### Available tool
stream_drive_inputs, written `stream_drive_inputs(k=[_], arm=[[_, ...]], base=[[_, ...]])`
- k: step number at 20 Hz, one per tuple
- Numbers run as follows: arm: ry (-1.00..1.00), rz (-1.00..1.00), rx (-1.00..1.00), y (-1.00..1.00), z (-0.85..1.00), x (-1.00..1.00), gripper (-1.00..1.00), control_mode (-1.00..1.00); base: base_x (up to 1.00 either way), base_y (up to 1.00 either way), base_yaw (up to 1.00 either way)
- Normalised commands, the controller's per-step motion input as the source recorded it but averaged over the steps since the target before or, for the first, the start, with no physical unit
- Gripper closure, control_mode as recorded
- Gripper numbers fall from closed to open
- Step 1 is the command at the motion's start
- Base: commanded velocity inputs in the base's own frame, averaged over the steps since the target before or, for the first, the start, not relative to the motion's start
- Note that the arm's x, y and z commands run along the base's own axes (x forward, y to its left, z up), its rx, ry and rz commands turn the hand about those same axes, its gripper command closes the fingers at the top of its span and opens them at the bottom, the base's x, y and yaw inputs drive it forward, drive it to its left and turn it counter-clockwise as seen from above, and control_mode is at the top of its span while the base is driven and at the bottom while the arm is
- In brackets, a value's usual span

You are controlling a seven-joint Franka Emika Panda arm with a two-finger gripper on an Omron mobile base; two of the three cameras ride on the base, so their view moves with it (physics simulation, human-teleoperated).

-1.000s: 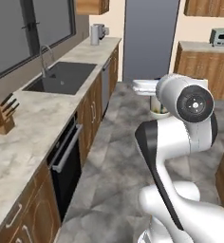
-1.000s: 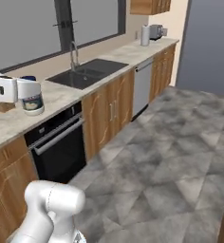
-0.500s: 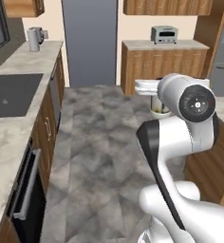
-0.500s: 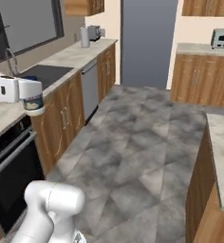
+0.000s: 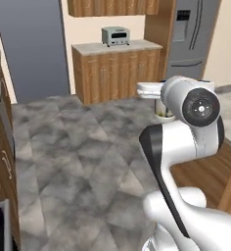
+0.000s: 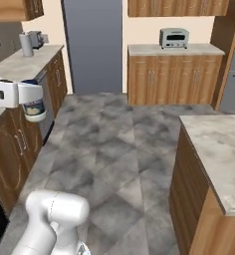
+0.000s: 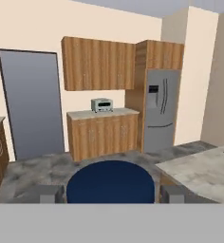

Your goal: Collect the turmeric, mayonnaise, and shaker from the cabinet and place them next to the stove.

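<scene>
My gripper [image 6: 32, 95] is shut on the mayonnaise [image 6: 34, 106], a small white jar with a dark blue lid and a dark label band, and holds it in the air at the left of the right base view. Seen from the hand, its round blue lid [image 7: 110, 182] sits between the two fingertips [image 7: 50, 193]. From the left base camera, a part of the jar [image 5: 162, 110] peeks out behind the arm's white wrist. The turmeric, shaker and cabinet are out of view.
A toaster [image 6: 175, 37] stands on the far wooden counter, beside a steel fridge [image 5: 191, 34]. A stone-topped island [image 6: 216, 149] juts in at the right. The left counter [image 6: 25, 62] carries a paper towel roll [image 6: 26, 44]. Grey stone floor [image 6: 114, 149] stretches ahead.
The whole picture has swung: the base has turned right, so the sink, window and oven slid out to the left and the toaster counter and fridge came in. The jar stays gripped.
</scene>
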Motion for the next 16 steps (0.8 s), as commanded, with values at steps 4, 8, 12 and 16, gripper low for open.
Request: stream_drive_inputs(k=[4,8,12,16], arm=[[0.0,0.0,0.0,0.0,0.0,0.0,1.0,1.0],[0.0,0.0,0.0,0.0,0.0,0.0,1.0,1.0],[0.0,0.0,0.0,0.0,0.0,0.0,1.0,1.0],[0.0,0.0,0.0,0.0,0.0,0.0,1.0,1.0]], base=[[0.67,0.47,-0.49],[0.7,0.49,-0.47],[0.76,0.59,-0.45],[0.85,0.64,-0.44]])
